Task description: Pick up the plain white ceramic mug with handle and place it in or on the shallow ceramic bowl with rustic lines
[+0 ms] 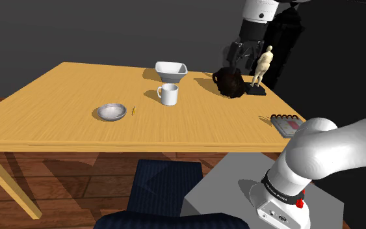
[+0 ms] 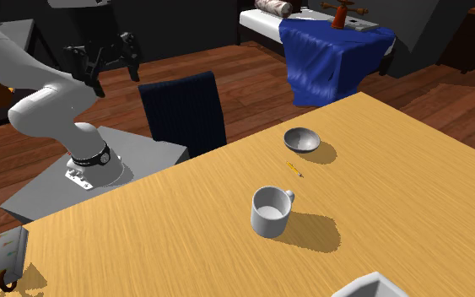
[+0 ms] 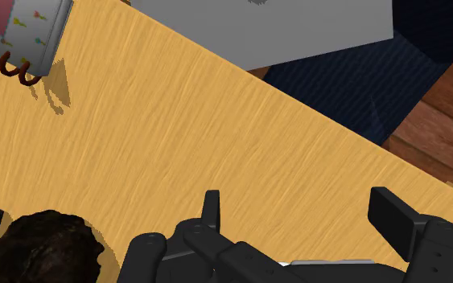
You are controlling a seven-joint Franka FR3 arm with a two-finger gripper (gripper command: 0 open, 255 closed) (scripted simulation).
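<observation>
Your gripper (image 3: 301,211) hangs above the far right corner of the table (image 1: 58,110) in the shoulder view. It is high above and off to one side of a dark lumpy object (image 1: 229,83) that sits beside a wooden figure (image 1: 263,65). The jaws are spread wide with nothing between them. The white mug (image 1: 168,94) stands upright near the middle of that frame, well apart from the gripper. The shallow grey bowl (image 1: 112,112) lies to the mug's lower left, and a small yellow pencil (image 1: 134,110) lies between the two.
</observation>
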